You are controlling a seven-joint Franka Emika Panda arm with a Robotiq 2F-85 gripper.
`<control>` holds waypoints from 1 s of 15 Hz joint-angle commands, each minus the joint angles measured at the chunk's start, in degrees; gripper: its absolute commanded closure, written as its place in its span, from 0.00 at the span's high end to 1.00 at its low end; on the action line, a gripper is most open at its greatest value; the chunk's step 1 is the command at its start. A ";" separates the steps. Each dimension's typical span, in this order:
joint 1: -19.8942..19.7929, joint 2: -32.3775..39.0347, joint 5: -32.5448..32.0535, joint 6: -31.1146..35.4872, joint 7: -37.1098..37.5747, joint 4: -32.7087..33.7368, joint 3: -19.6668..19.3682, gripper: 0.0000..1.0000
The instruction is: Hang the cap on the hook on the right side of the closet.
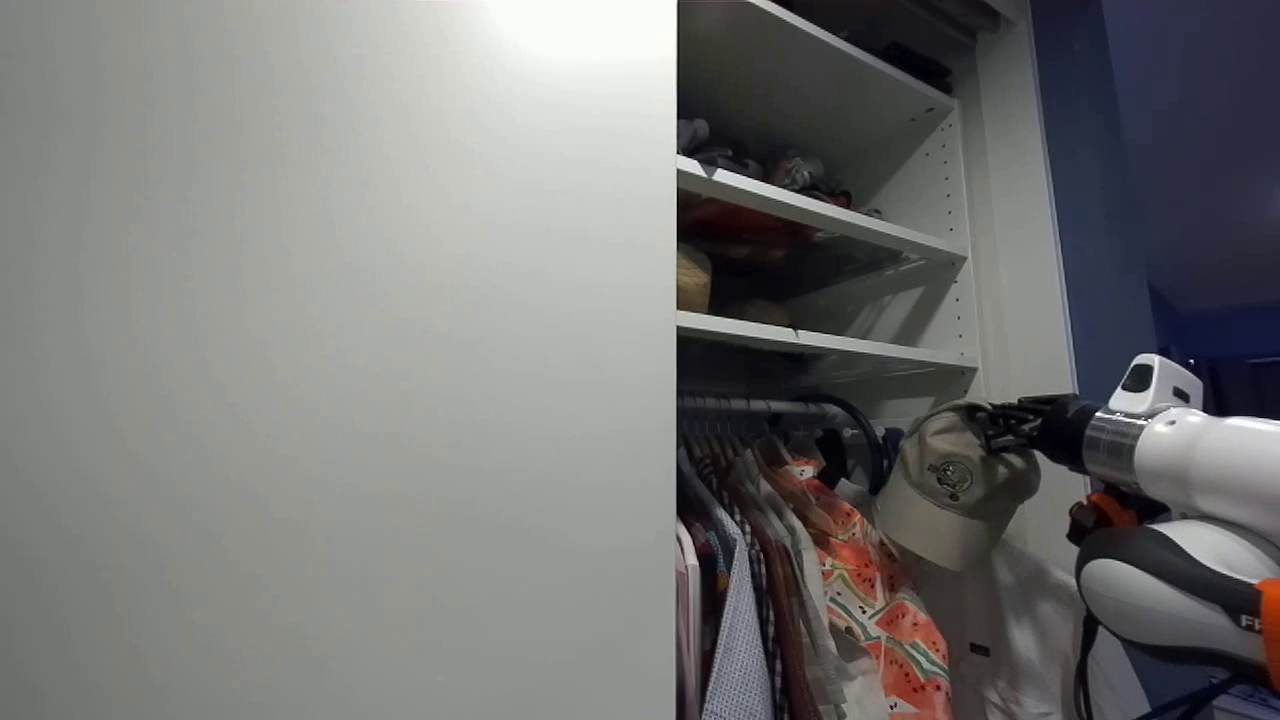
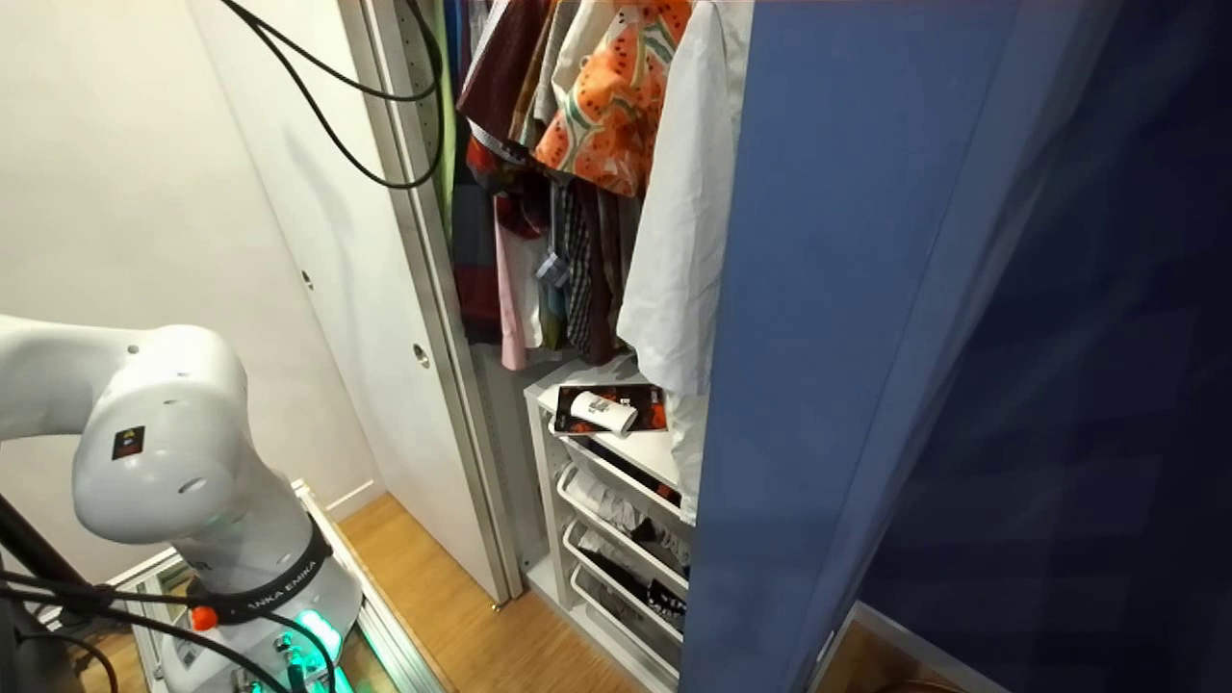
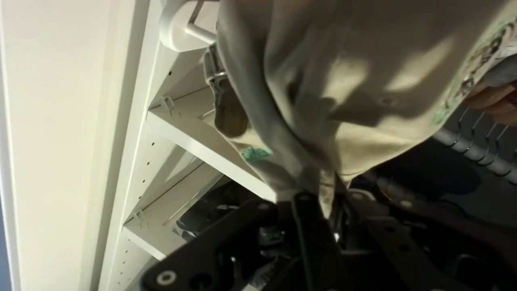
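The beige cap (image 1: 950,490) hangs tilted from my gripper (image 1: 992,425) in an exterior view, its brim down and a round emblem on its front. It also fills the upper middle of the wrist view (image 3: 315,93). There my gripper (image 3: 323,202) is shut on a fold of its cloth. The cap is in front of the right side of the white closet (image 1: 860,350), beside the hanging clothes. In the wrist view a white rounded fitting with a short bar (image 3: 175,30) shows by the closet's side panel, partly behind the cap. I cannot tell whether it is the hook.
A large white sliding door (image 1: 340,360) covers the closet's left part. Shirts (image 1: 770,560) hang from a rail (image 1: 740,404) left of the cap, below white shelves (image 1: 830,343). A blue wall panel (image 2: 818,289) borders the closet. Wire drawers (image 2: 616,568) stand below the clothes.
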 commanded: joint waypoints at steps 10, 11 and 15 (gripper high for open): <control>-12.92 10.35 -4.41 6.24 -6.40 6.52 6.65 0.03; -13.94 10.57 -4.28 6.37 -6.51 6.27 7.28 0.03; -19.08 11.16 -3.88 6.09 -6.87 5.10 9.99 0.03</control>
